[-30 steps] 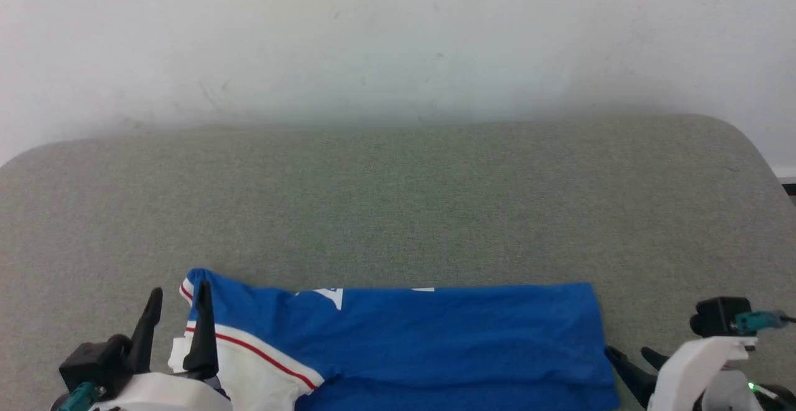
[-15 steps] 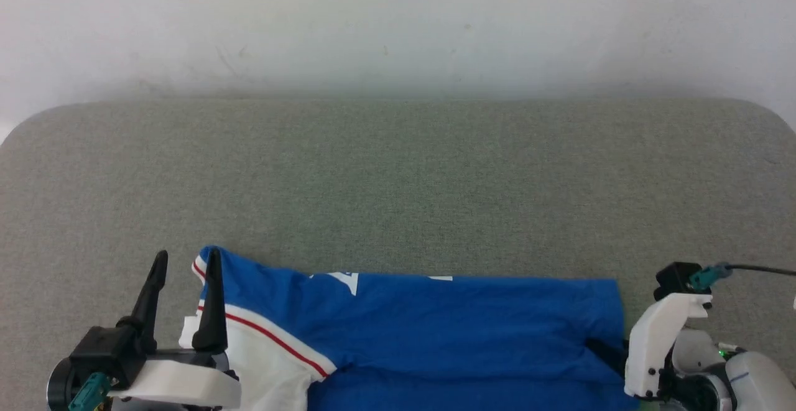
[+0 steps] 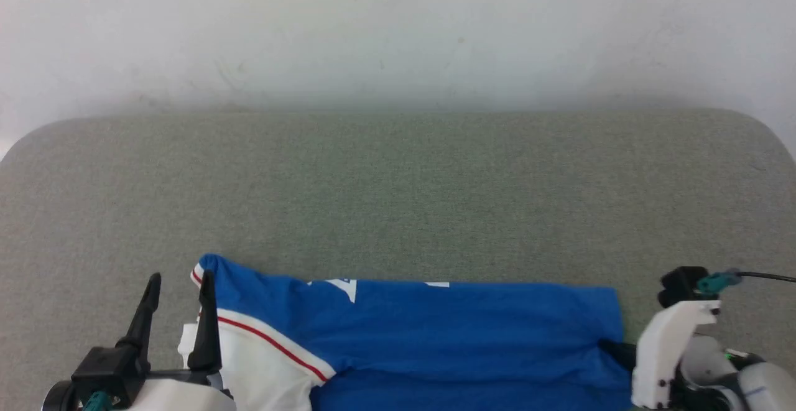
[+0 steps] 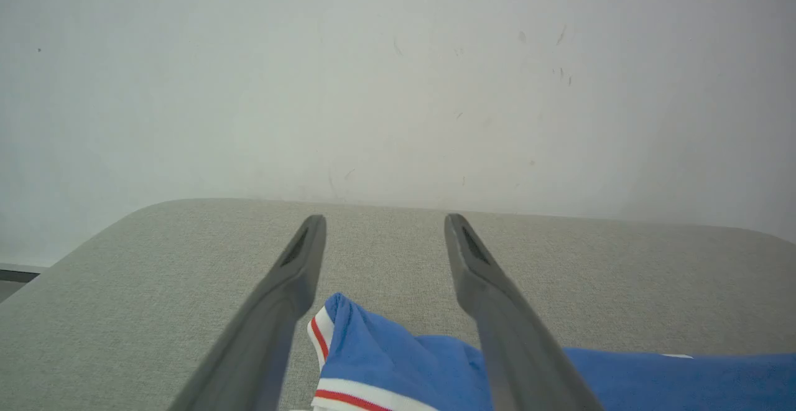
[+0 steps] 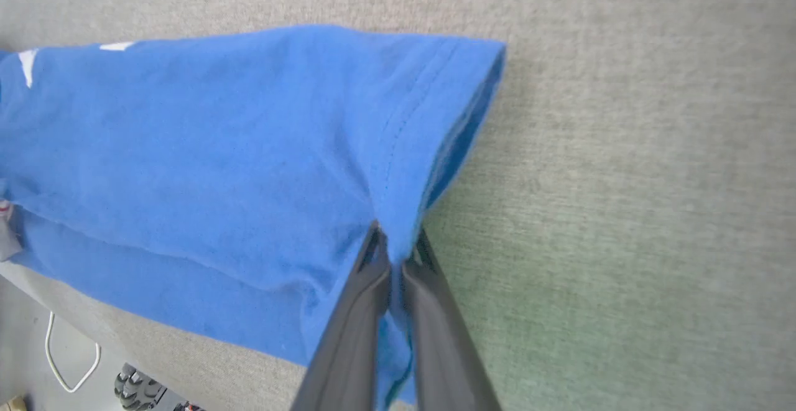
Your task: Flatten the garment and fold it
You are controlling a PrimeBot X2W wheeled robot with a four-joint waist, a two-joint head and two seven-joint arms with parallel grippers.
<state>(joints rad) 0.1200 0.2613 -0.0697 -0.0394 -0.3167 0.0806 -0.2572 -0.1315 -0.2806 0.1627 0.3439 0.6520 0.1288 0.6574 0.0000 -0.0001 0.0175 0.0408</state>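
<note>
Item: garment (image 3: 435, 330), royal blue with a white sleeve and red-and-white trim. It lies as a long band along the near edge of the table (image 3: 398, 181). The trimmed sleeve end is at the left, the stitched hem at the right. Its far edge runs straight, parallel to the table's far edge, and two small white marks show on it.

Right gripper (image 5: 398, 232): fingers pressed together, pinching the hem end of the garment close to the table's near edge. The cloth puckers toward the pinch.

Left gripper (image 3: 180, 276): fingers spread with nothing between them, above the garment's left end. It does not touch the cloth.

Table: grey-green fabric top with rounded far corners. A wide bare stretch lies between the garment and the far edge, and bare strips lie beyond both garment ends.

Wall (image 3: 398, 25): pale and scuffed, directly behind the far edge.
</note>
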